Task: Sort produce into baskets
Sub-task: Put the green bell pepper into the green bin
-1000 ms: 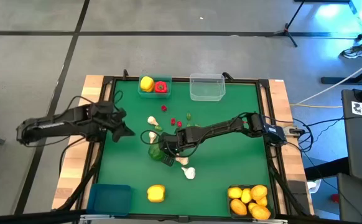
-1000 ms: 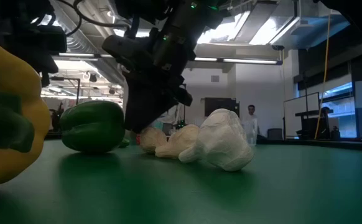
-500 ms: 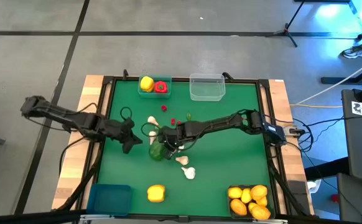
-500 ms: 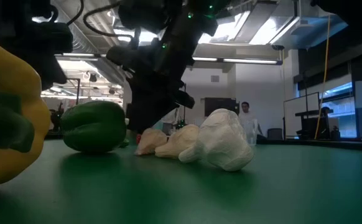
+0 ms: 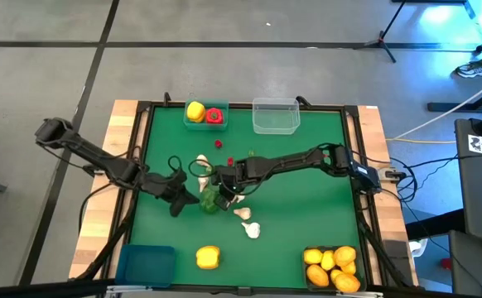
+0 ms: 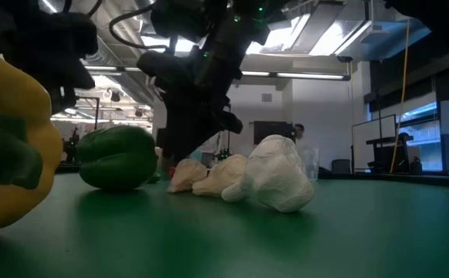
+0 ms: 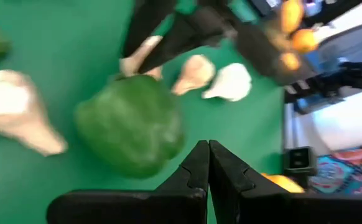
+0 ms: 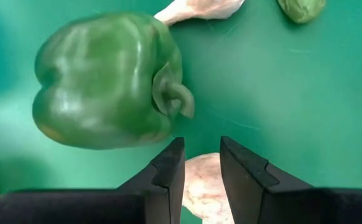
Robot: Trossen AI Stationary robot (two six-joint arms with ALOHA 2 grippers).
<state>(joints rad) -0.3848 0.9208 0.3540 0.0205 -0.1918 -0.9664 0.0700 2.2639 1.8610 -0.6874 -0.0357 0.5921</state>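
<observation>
Right gripper [image 5: 223,184]: down at mid-mat, jaws a little apart and straddling a garlic bulb [image 8: 201,186]. Can't honestly tell if it's pinching it or just poised over it.

Left gripper [image 5: 180,199]: fingers pressed fully together, holding nothing, still moving just beside the green pepper [image 5: 211,199].

Green pepper: lying on its side on the green mat [image 5: 307,182], right between the two grippers.

Other garlic: a couple of bulbs [image 5: 250,230] loose nearby.

Teal basket [image 5: 205,116]: at the far edge, with a yellow pepper and a red one inside.

Clear basket [image 5: 275,117]: next to it.

Grey basket [image 5: 332,266]: near right corner, full of citrus.

Blue basket [image 5: 146,264]: near left corner.
</observation>
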